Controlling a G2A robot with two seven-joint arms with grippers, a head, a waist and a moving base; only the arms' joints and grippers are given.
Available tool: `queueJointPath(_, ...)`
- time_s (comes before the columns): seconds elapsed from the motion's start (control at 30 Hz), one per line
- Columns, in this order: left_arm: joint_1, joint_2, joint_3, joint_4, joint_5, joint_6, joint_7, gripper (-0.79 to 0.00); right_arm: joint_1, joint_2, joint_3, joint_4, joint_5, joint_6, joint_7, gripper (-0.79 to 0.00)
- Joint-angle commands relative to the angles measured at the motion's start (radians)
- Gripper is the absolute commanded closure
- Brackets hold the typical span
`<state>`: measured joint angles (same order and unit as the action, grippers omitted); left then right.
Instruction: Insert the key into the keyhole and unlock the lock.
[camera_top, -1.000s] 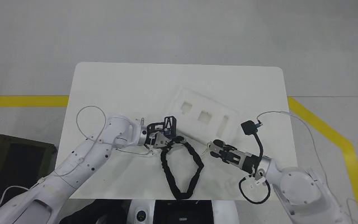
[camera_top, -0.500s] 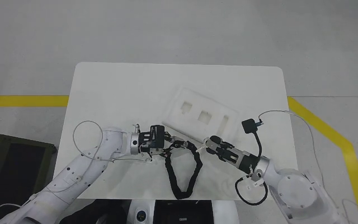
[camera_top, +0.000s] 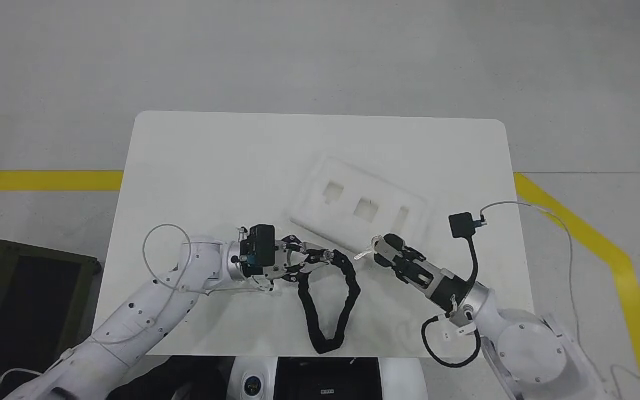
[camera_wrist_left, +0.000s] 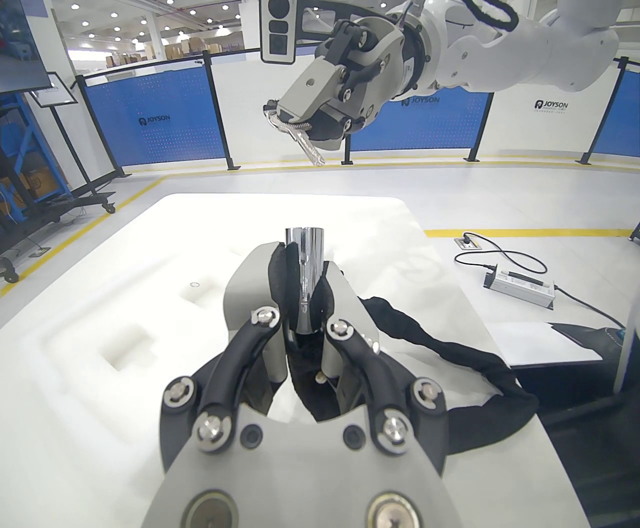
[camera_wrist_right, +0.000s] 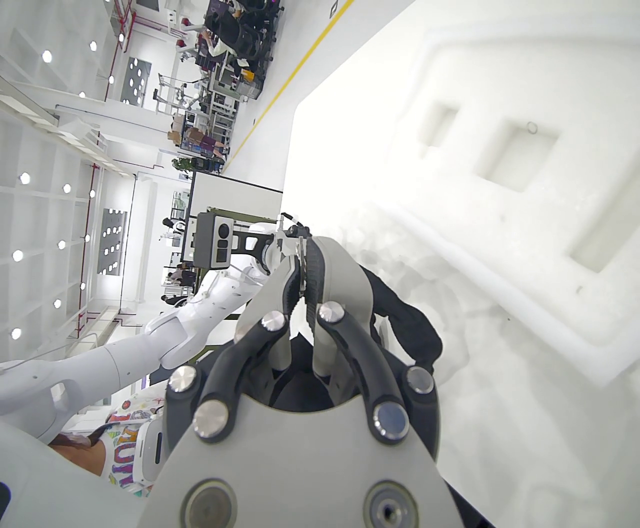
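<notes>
1. Setting: white table (camera_top: 200, 160) with a white foam tray (camera_top: 312, 195) lying toward its far middle. Two squarish pockets and one long narrow slot are cut into the tray.
2. The left gripper (camera_wrist_left: 300, 272) is over the near part of the table, just in front of the tray. Its fingers (camera_wrist_left: 255, 280) are clamped from both sides on a chrome lock cylinder (camera_wrist_left: 306, 250).
3. The cylinder's bare end sticks out past the fingertips and faces the other arm. I cannot tell from here where the keyhole sits.
4. A chain (camera_top: 325, 310) in a black fabric sleeve runs from the cylinder. It lies on the table in a long loop trailing toward the near edge.
5. The right gripper (camera_wrist_left: 300, 122) is closed tight on the head of the key (camera_wrist_left: 302, 142). The silver blade pokes out past the fingertips, slanted down toward the cylinder.
6. In the left wrist view the key tip hangs above the cylinder's end with open air between them, so near but not touching.
7. From above, the two grippers face each other across the front of the tray. The key (camera_top: 366, 254) is between them and just off the chain's upper end.
</notes>
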<state>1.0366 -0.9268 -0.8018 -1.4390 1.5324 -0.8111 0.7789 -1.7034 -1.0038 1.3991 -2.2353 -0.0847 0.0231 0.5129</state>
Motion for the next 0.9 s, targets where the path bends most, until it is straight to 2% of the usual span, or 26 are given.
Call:
queueJointPath(0.0,0.000,0.000,0.000,0.000,0.000,0.000,-0.001,0.000,0.000,0.000,0.000,0.000,0.000,0.000,0.000,0.000)
queueJointPath(0.23,0.000,0.000,0.000,0.000,0.000,0.000,-0.001,0.000,0.000,0.000,0.000,0.001,0.000,0.000,-0.003,0.000)
queueJointPath(0.4,0.007,-0.005,-0.015,-0.041,-0.020,0.054,-0.085,0.000,0.002,-0.003,0.006,-0.009,-0.016,0.014,-0.031,0.000)
queueJointPath(0.5,0.017,-0.009,-0.010,-0.045,0.012,0.092,-0.060,0.000,-0.008,-0.003,0.008,-0.041,-0.043,0.029,-0.048,0.000)
queueJointPath(0.7,0.025,-0.022,0.034,0.017,0.150,0.212,0.186,0.000,-0.055,-0.006,-0.012,-0.115,-0.132,0.030,-0.101,0.000)
queueJointPath(0.87,0.015,-0.047,0.069,0.109,0.151,0.300,0.347,0.000,-0.073,-0.010,-0.060,-0.115,-0.237,0.006,-0.155,0.000)
